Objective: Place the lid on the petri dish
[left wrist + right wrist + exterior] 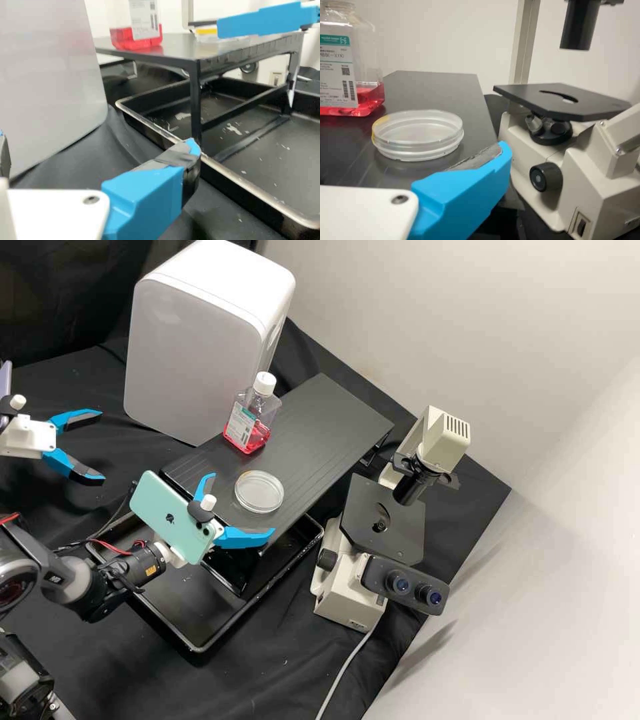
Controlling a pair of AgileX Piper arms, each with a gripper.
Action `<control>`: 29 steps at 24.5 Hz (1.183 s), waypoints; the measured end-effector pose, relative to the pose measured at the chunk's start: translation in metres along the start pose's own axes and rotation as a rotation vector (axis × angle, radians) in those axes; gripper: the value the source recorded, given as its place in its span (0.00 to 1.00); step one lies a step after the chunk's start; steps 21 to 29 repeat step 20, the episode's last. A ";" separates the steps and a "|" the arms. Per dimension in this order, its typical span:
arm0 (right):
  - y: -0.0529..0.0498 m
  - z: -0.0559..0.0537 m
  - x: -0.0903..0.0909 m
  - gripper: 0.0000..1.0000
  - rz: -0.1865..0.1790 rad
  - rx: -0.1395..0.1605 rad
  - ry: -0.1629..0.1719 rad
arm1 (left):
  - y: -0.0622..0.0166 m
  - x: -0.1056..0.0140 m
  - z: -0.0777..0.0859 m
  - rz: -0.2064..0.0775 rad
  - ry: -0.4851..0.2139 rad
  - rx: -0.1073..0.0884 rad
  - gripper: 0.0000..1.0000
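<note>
The petri dish (pixel 259 491) lies on the near part of the black raised platform (pixel 333 427); whether the lid already sits on it I cannot tell, since everything there is clear plastic; the right gripper (pixel 240 505) hangs just at the near-left of the dish, its blue fingers spread wide and holding nothing; the left gripper (pixel 100 445) is well apart on the left, also wide open and empty. The danger, as I judge it, is a push in place of a grip; the platform looks smooth and the dish light, so a finger that arrives too low could slide the dish toward the red-filled flask (pixel 250 417) at the far-left edge, or over the near edge into the tray (pixel 193 610) below; a lid put down tilted could also rest on the rim and not close. As for writing, the flask carries a white label with a green band and a barcode; its small print I leave unread.
</note>
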 end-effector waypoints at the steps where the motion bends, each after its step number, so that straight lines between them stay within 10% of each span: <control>1: 0.000 0.000 -0.001 1.00 0.009 -0.010 -0.002 | 0.0012 -0.002 0.001 0.007 0.010 0.014 1.00; 4: 0.002 -0.001 -0.002 1.00 0.054 -0.027 -0.009 | 0.0080 -0.008 0.002 0.039 0.021 0.006 1.00; 8: 0.005 -0.004 -0.010 1.00 0.114 -0.017 -0.046 | 0.0158 -0.014 0.001 0.076 0.018 -0.060 1.00; 29: 0.016 -0.001 -0.017 1.00 0.171 0.051 -0.049 | 0.0166 -0.017 0.001 0.081 0.017 -0.061 1.00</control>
